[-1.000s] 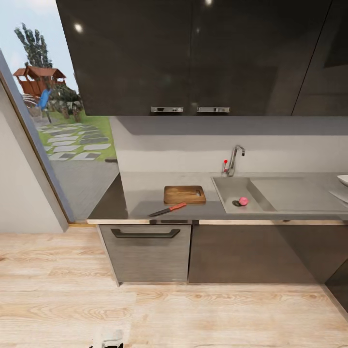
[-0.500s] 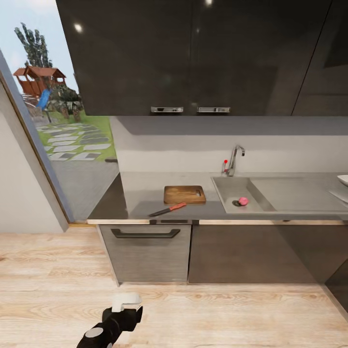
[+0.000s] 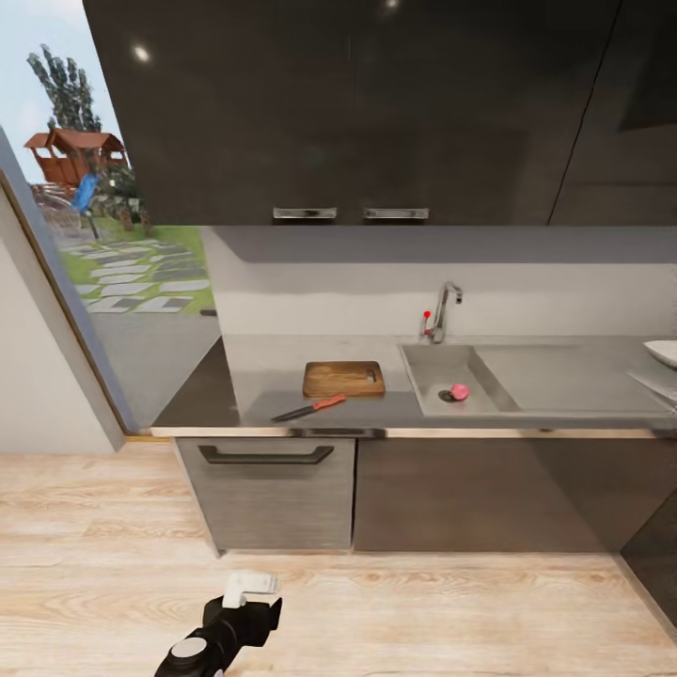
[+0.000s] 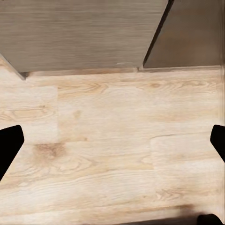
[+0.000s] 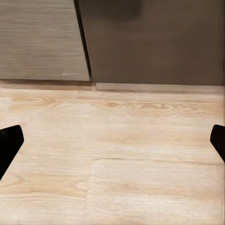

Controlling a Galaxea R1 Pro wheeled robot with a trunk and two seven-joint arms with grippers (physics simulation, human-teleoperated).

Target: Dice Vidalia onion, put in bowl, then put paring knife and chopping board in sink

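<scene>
Left arm (image 3: pixel 221 632) low, both tools' fingers (image 4: pixel 9 145) spread wide, nothing between them.

The robot's head has swung a little, so the whole counter (image 3: pixel 282 414), sink (image 3: pixel 414 376) and cabinets sit further left in the head view than before. The left arm (image 3: pixel 221 635), barely peeking in a second ago, has risen into sight above the wooden floor (image 3: pixel 423 611).

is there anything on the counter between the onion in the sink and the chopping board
Nothing visible blocks that path. The onion lies in the sink basin; the chopping board sits just beyond the sink's rim on bare countertop. The paring knife lies in front of the board, off that line.
</scene>
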